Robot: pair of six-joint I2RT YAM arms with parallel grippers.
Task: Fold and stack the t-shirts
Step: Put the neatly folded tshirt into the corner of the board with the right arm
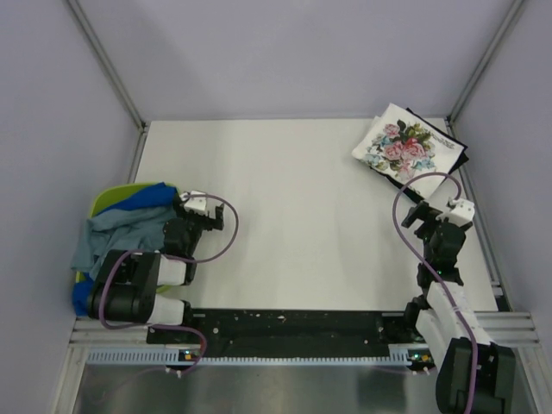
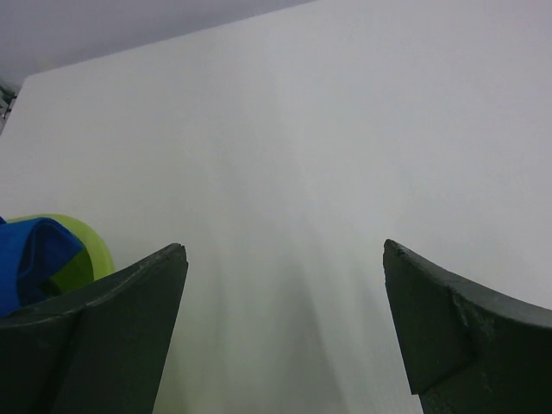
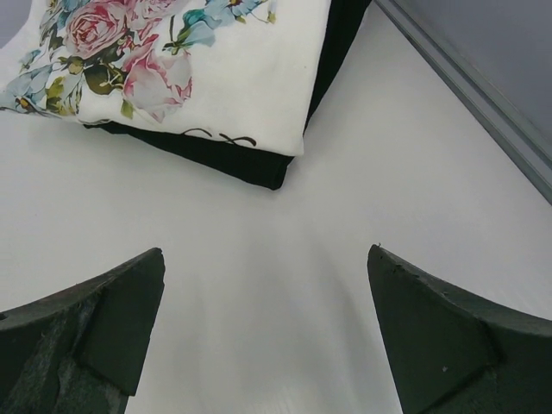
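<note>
A folded white floral t-shirt (image 1: 402, 148) lies on a folded black t-shirt (image 1: 455, 147) at the far right of the table; both also show in the right wrist view, the floral one (image 3: 185, 60) above the black one (image 3: 250, 164). Bright blue (image 1: 138, 200) and grey-blue (image 1: 121, 233) t-shirts are heaped in the lime-green basket (image 1: 108, 200) at the left. My left gripper (image 1: 200, 226) is open and empty beside the basket. My right gripper (image 1: 423, 216) is open and empty just in front of the folded stack. The left wrist view shows a bit of blue shirt (image 2: 30, 259).
Metal frame posts (image 1: 108, 65) and grey walls close in the table on three sides. A rail (image 3: 470, 82) runs along the right edge near the stack. The arms' black base bar (image 1: 285, 326) lies along the near edge.
</note>
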